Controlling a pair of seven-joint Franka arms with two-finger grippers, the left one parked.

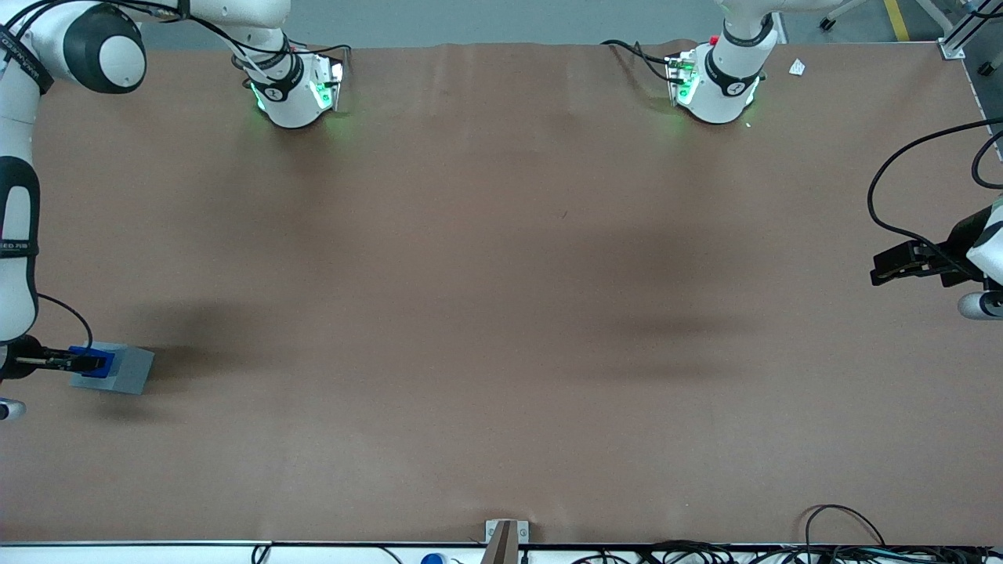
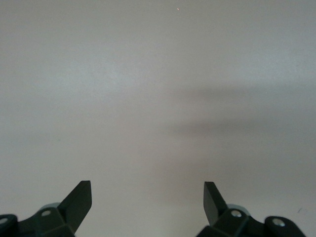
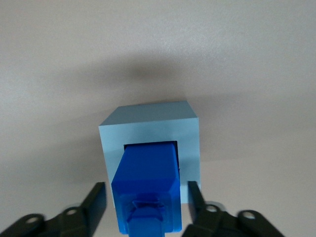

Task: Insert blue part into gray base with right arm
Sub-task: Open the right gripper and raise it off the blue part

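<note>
Spread wide, the right arm's end effector [image 3: 147,197] hangs just above the gray base [image 1: 125,370], its fingers [image 3: 96,200] standing apart from the blue part [image 3: 147,190] on either side and touching nothing. That blue part sits in the base's square recess, its upper end standing proud of the gray face. The right arm [image 1: 17,211] reaches down at the working arm's end of the brown counter [image 1: 501,313], forearm near upright, with the end effector low over the block. Only the right wrist view shows the recess; the front view shows blue on gray. Lettering on the forearm's black band is unreadable.
</note>
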